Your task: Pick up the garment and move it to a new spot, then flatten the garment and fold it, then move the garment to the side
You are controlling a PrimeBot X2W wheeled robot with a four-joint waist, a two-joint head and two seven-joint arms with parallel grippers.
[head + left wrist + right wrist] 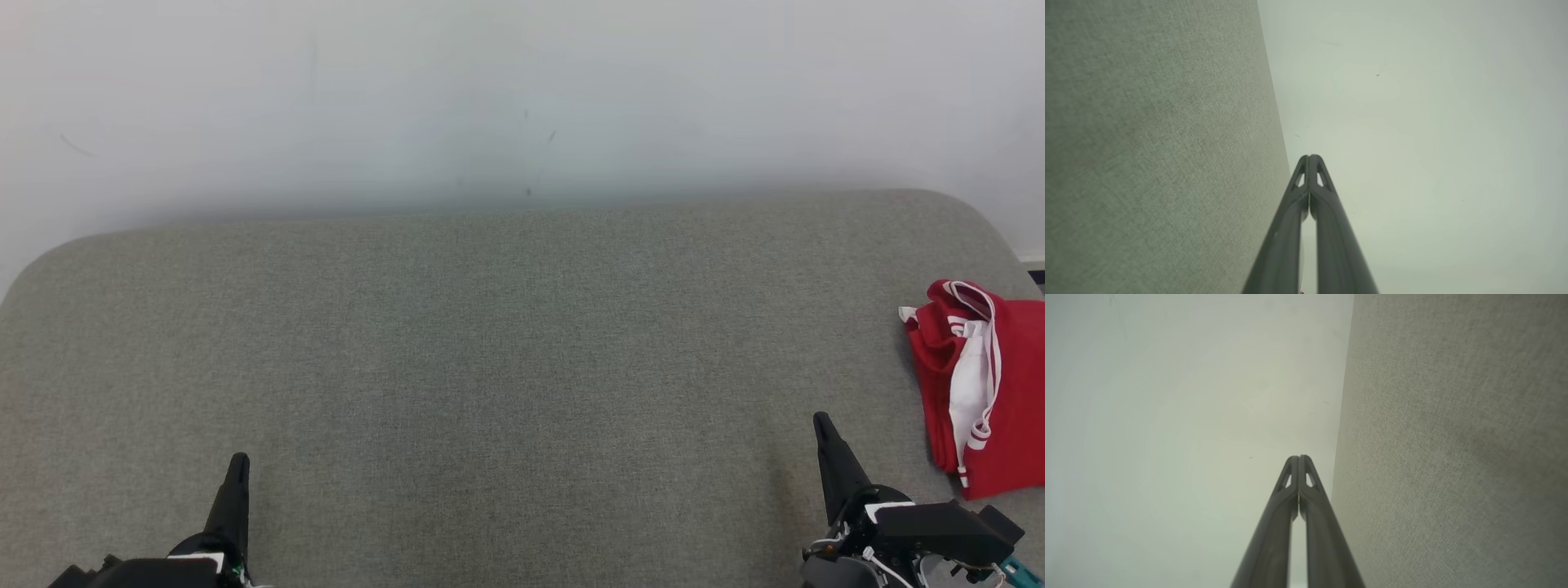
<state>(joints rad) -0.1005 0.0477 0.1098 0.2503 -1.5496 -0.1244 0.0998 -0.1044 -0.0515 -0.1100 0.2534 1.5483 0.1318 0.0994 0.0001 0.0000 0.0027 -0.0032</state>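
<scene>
The red garment (1012, 408), trimmed in white, lies at the far right edge of the grey worktop (490, 343), partly cut off by the head view's border. It sits as a compact bundle with layers stacked on one another and not spread out. The rest of the cloth-covered surface in front of the pale wall (490, 98) carries nothing. The left claw (237, 469) rests at the lower left, well apart from the garment, and the right claw (823, 429) sits at the lower right, near the garment but not touching it. In the wrist views the left claw (1309, 161) and the right claw (1299, 461) each have their two fingers pressed together at the tips, with nothing between them. Judging by the compact bundle off to the side and both claws empty and clear of it, the fold and the move aside look done, with little or nothing left. The fold is somewhat loose at its upper end, and the part beyond the picture's edge cannot be checked.
</scene>
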